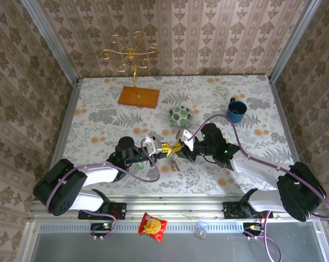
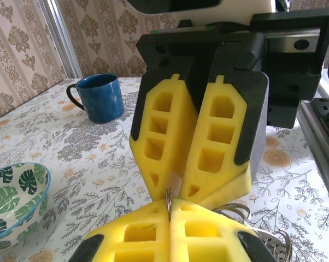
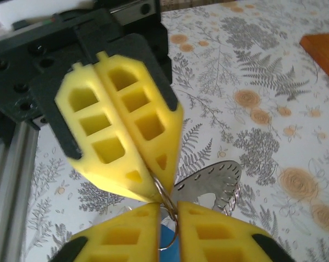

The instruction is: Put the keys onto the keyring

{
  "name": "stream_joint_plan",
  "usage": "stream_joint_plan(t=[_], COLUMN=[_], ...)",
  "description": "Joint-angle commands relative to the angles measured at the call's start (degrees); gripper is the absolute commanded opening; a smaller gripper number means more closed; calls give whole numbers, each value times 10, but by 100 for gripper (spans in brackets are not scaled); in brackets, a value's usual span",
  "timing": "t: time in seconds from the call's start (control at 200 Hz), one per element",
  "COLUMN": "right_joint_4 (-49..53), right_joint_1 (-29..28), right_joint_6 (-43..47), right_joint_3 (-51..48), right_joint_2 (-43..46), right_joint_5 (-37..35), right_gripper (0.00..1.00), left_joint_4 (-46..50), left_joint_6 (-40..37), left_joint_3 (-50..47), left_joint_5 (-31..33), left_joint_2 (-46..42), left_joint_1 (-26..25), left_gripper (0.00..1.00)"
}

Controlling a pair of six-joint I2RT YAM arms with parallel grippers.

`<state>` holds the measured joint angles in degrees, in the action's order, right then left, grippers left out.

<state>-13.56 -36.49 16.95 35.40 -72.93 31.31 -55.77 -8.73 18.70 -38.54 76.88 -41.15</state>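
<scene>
From above, your left gripper [image 1: 165, 146] and right gripper [image 1: 178, 146] meet tip to tip at mid-table, near the bowl [image 1: 172, 112] — left wrist, yours pinched shut on the keyring [image 2: 168, 199] — right wrist, jaws closing on it too, blue key [image 3: 169, 245] close by.

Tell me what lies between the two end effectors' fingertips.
The keyring, a thin metal ring, pinched by the left end effector with the right end effector still closing on it; both wrist views show it.
</scene>
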Motion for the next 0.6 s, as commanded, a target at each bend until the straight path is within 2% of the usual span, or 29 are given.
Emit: stream_joint_plan(t=[0.0, 0.095, 0.165, 0.235, 0.46, 0.595], right_joint_4=[-19, 11, 45, 90, 213, 281], right_joint_1=[-3, -2, -3, -2, -7, -24], right_joint_6=[33, 59, 82, 107, 172, 215], right_joint_3=[14, 25, 38, 57, 116, 156], right_joint_2=[-5, 1, 6, 10, 6, -4], right_joint_5=[27, 26, 24, 24, 15, -5], right_gripper=[0, 0, 0, 0, 0, 0], left_joint_4=[-31, -11, 20, 67, 230, 251], left_joint_6=[14, 14, 4, -22, -114, -126], left_joint_3=[0, 7, 13, 22, 68, 85], left_joint_5=[-29, -15, -10, -11, -12, -18], left_joint_2=[1, 0, -6, -18, -41, -35], left_joint_1=[-1, 0, 0, 1, 1, 0], left_gripper=[0, 0, 16, 21, 22, 19])
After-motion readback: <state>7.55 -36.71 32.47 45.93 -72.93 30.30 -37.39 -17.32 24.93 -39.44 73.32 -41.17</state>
